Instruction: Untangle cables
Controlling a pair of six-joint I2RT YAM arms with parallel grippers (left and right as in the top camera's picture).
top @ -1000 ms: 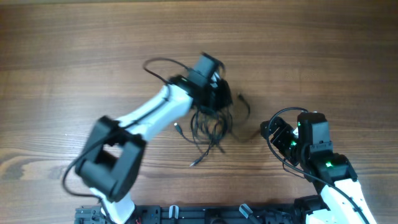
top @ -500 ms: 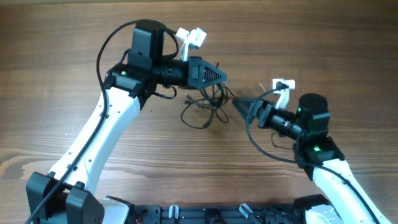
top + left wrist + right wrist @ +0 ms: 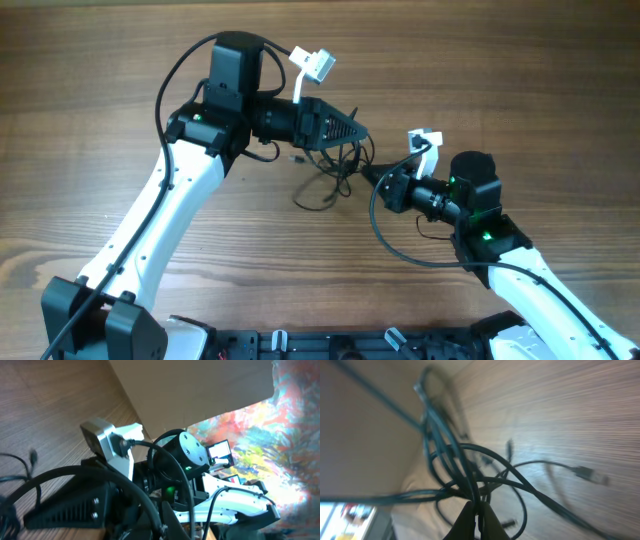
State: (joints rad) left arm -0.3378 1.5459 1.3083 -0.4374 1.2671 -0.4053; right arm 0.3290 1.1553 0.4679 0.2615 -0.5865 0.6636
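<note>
My right gripper point(image 3: 476, 506), pressed together, pinches 1 strand of the thin black flexible cables point(image 3: 465, 460) tangled just ahead; my left gripper point(image 3: 356, 130), clamped, holds them opposite. Seemingly limp, light; best pinched at single strands.

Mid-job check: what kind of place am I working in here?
Probably a robotics lab or test bench: a left arm and right arm rising from a black rail at the edge of a wood-grain table, a tangle of cables between them, and a brightly painted backdrop with a small screen behind.
</note>
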